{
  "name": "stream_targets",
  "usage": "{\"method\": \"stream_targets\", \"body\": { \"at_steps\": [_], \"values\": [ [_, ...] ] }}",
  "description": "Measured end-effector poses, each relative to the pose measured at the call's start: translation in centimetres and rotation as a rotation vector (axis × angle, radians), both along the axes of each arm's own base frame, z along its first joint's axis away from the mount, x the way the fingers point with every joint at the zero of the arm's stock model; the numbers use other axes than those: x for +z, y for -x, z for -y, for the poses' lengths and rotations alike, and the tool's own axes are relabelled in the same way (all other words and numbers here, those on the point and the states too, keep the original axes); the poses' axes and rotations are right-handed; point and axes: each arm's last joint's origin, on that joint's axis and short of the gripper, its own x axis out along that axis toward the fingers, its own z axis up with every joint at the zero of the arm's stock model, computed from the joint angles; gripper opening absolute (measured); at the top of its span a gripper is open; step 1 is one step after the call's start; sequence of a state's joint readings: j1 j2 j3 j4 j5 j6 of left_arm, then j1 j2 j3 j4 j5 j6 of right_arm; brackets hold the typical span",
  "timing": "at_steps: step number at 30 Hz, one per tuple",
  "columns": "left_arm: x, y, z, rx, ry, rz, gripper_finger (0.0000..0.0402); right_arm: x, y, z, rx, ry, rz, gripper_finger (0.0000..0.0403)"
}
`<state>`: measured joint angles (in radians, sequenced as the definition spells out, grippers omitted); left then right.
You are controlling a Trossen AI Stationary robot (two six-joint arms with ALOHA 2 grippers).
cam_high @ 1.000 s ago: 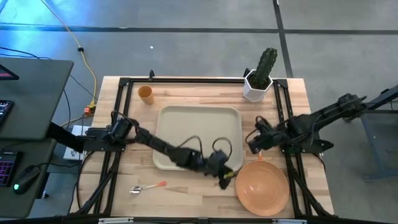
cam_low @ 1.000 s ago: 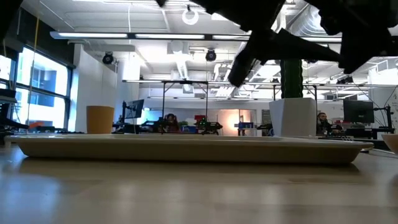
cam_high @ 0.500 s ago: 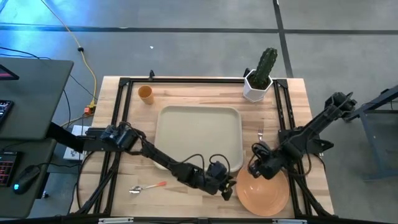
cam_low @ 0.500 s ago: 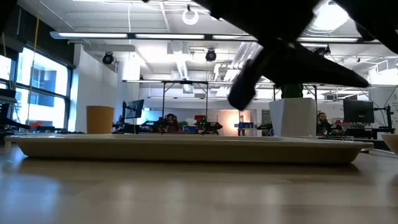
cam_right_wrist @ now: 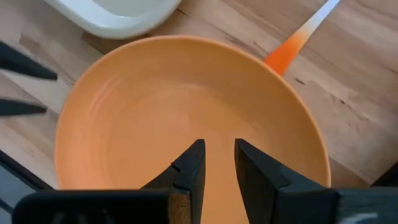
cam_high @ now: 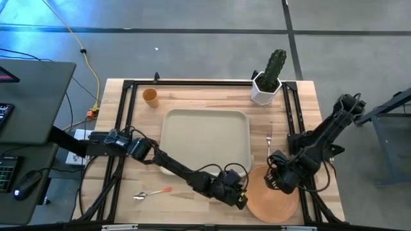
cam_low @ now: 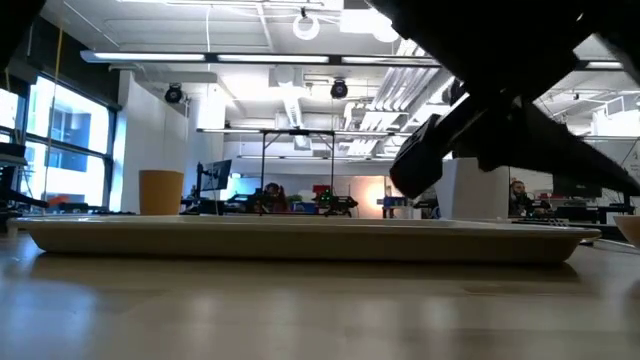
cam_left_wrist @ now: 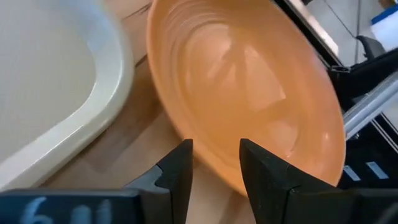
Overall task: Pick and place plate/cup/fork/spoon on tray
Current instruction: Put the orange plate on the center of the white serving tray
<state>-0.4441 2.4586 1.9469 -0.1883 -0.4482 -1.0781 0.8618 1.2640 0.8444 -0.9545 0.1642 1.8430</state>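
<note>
At the lower right of the high view, the plate (cam_high: 273, 196) lies on the wooden table (cam_high: 205, 192), just beside the tray (cam_high: 204, 138). Left gripper (cam_high: 240, 196) sits at its left rim, fingers (cam_left_wrist: 177, 174) slightly spread, gripping nothing. Right gripper (cam_high: 273, 180) hangs over its upper edge, fingers (cam_right_wrist: 189, 168) narrowly parted. Above the plate lies the fork (cam_high: 268, 142); spoon (cam_high: 153, 192) lower left; cup (cam_high: 149, 97) upper left.

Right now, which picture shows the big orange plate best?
The right wrist view shows the plate best: nearly its whole round face fills the picture. The left wrist view sees its near rim between the left gripper's fingers. The high view shows it partly under both arms. The low view catches only a sliver at the right edge.
</note>
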Motion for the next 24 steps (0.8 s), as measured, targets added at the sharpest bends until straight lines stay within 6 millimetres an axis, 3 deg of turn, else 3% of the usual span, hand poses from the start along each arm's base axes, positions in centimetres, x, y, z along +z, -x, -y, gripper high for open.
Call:
{"method": "stream_targets", "body": {
  "at_steps": [5, 17, 24],
  "values": [
    [-0.6, 0.0, -1.1, 0.058, 0.057, -0.068, 0.0111, 0.0, 0.6, -0.6, 0.003, -0.008, 0.01, 0.0079],
    [-0.3, -1.0, -2.8, 0.085, 0.127, -0.038, 0.011, 0.0, 0.9, -0.8, 0.022, 0.011, 0.029, 0.0079],
    [-1.4, -1.4, -2.7, 0.077, 0.254, -0.052, 0.0106, 0.1, 0.8, -0.8, 0.017, 0.03, 0.06, 0.0079]
  ]
}}
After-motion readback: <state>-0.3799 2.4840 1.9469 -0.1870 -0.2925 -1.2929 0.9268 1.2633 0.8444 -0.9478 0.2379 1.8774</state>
